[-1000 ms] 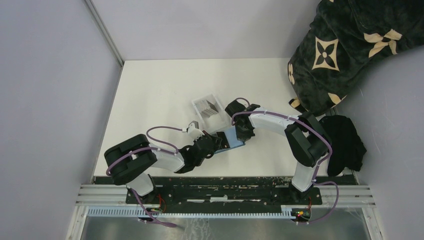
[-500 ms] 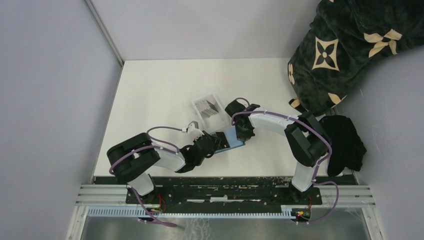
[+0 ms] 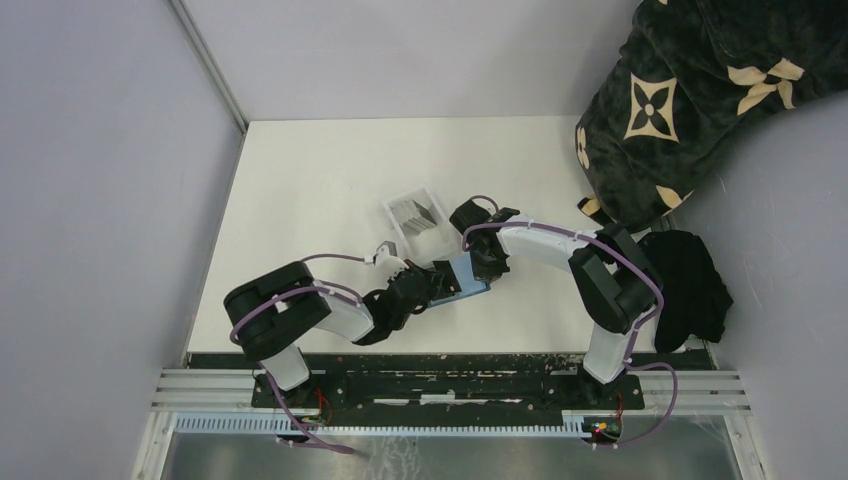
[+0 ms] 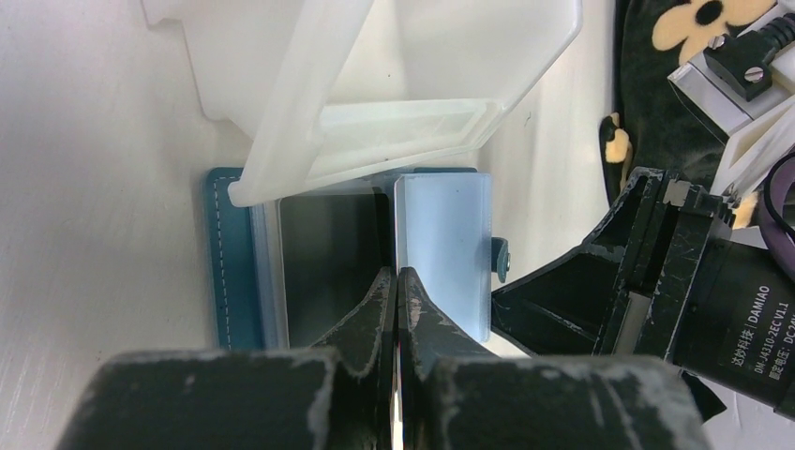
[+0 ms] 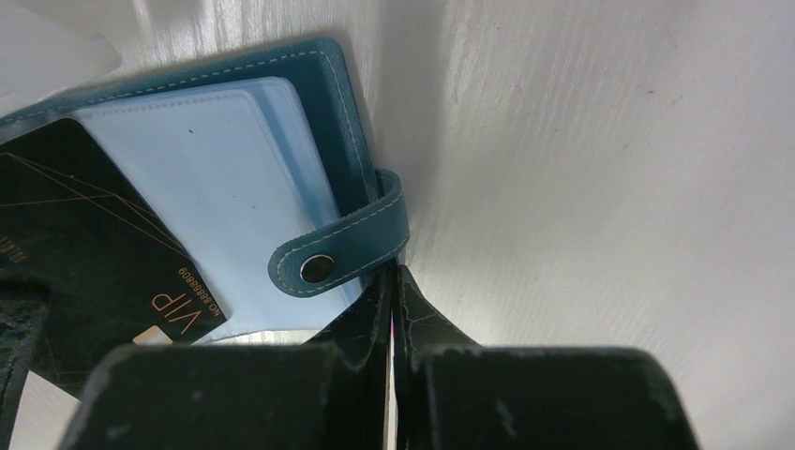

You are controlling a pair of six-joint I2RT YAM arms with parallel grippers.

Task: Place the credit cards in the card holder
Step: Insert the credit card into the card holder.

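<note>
The teal card holder (image 3: 468, 274) lies open on the white table, its light blue sleeves (image 5: 216, 187) facing up and its snap tab (image 5: 342, 253) at the right edge. A black credit card (image 5: 84, 234) with gold print sits slanted over the sleeves. My left gripper (image 4: 395, 274) is shut on that card's near edge (image 4: 328, 262). My right gripper (image 5: 391, 272) is shut on the holder's edge just under the tab. In the top view the left gripper (image 3: 437, 283) and right gripper (image 3: 489, 262) flank the holder. More greyish cards (image 3: 420, 211) stand in a clear tray.
The clear plastic tray (image 3: 395, 208) sits just behind the holder and looms close above it in the left wrist view (image 4: 309, 103). A black patterned blanket (image 3: 690, 90) and a black cloth (image 3: 690, 285) lie at the right. A grey wall borders the table's left edge.
The left arm's elbow and upper links have swung a little to the right. Both grippers, the card and the holder have hardly moved.
</note>
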